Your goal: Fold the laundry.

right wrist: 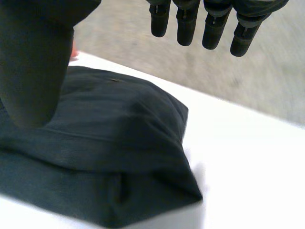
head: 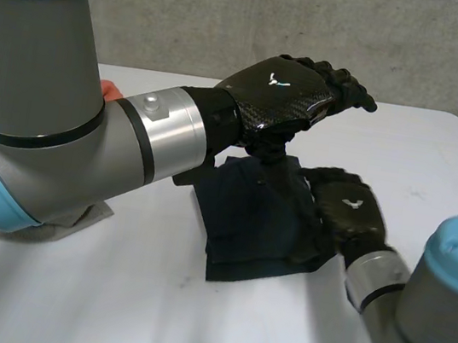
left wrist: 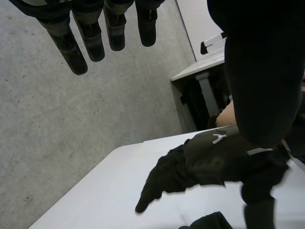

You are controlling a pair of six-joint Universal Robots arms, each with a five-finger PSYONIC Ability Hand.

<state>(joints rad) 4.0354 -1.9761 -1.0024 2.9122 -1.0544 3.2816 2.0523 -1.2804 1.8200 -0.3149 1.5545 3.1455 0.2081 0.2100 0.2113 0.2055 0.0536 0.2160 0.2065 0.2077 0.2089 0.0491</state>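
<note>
A dark navy garment (head: 251, 222), folded into a thick rectangle, lies in the middle of the white table (head: 105, 308). My left hand (head: 284, 93) hovers above its far edge, fingers (left wrist: 76, 47) straight and holding nothing. My right hand (head: 348, 211) sits at the garment's right edge, palm down, with its fingers (right wrist: 186, 28) straight over the folded cloth (right wrist: 114, 133) and nothing pinched. From the left wrist, the right hand (left wrist: 209, 157) shows stretched out low over the table, with a bit of the dark cloth (left wrist: 209, 222) beside it.
A grey cloth (head: 75, 218) lies under my left arm at the table's left side. An orange object (head: 108, 89) peeks out behind that arm. A concrete wall (head: 235, 17) stands behind the table. A second table (left wrist: 200, 67) stands off by the wall.
</note>
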